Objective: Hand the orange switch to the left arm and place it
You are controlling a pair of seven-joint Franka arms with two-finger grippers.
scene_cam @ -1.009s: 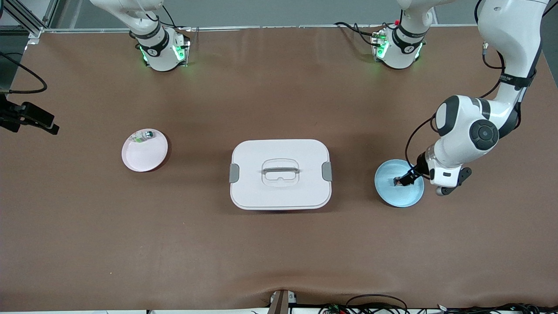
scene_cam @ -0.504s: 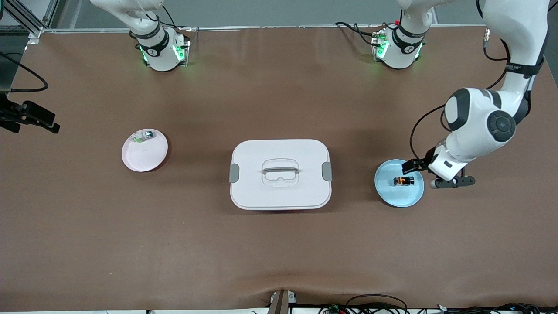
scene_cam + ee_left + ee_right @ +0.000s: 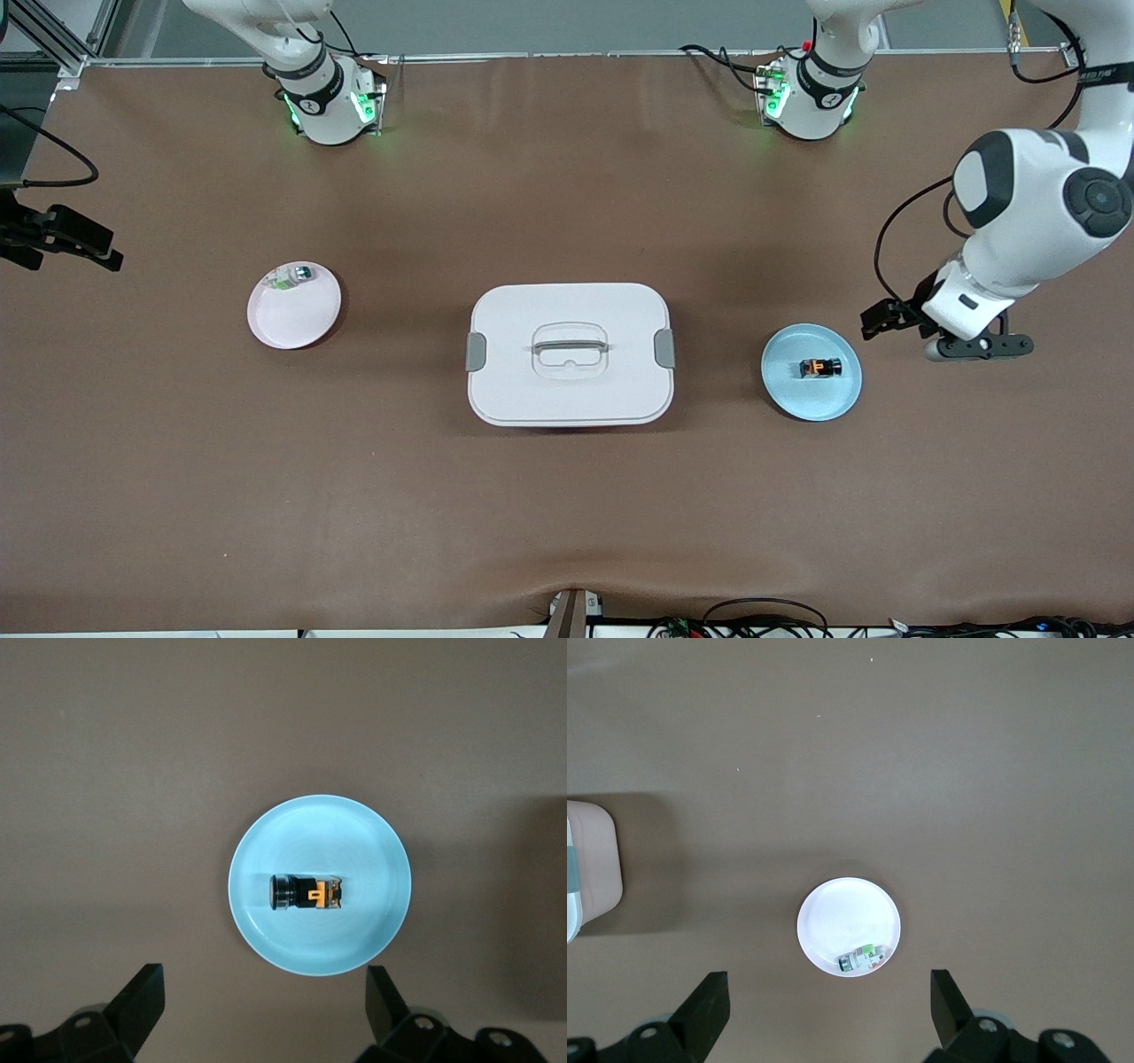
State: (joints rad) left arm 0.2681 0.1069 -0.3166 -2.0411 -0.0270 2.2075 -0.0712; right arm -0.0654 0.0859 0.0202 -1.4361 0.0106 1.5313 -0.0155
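Observation:
The orange switch [image 3: 820, 367] lies on its side in the middle of a blue plate [image 3: 788, 394], toward the left arm's end of the table. My left gripper [image 3: 890, 317] hangs open and empty in the air just past that plate's rim, on the side away from the box. In the left wrist view the switch [image 3: 306, 893] and the plate [image 3: 266, 842] lie ahead of the open left gripper [image 3: 263, 1010]. The white lidded box [image 3: 567, 390] stands mid-table. My right gripper [image 3: 828, 1014] is open and empty, high over the table by a pink plate [image 3: 833, 917].
The pink plate [image 3: 297, 323] toward the right arm's end carries a small clear-green-silver part [image 3: 292, 277]. The box's edge [image 3: 589, 859] shows in the right wrist view. The black thing with a cable [image 3: 62, 239] there is my right gripper, held high over the table.
My left gripper has drawn away from the switch on the blue plate, out toward the left arm's end of the table. The switch stays on the plate.

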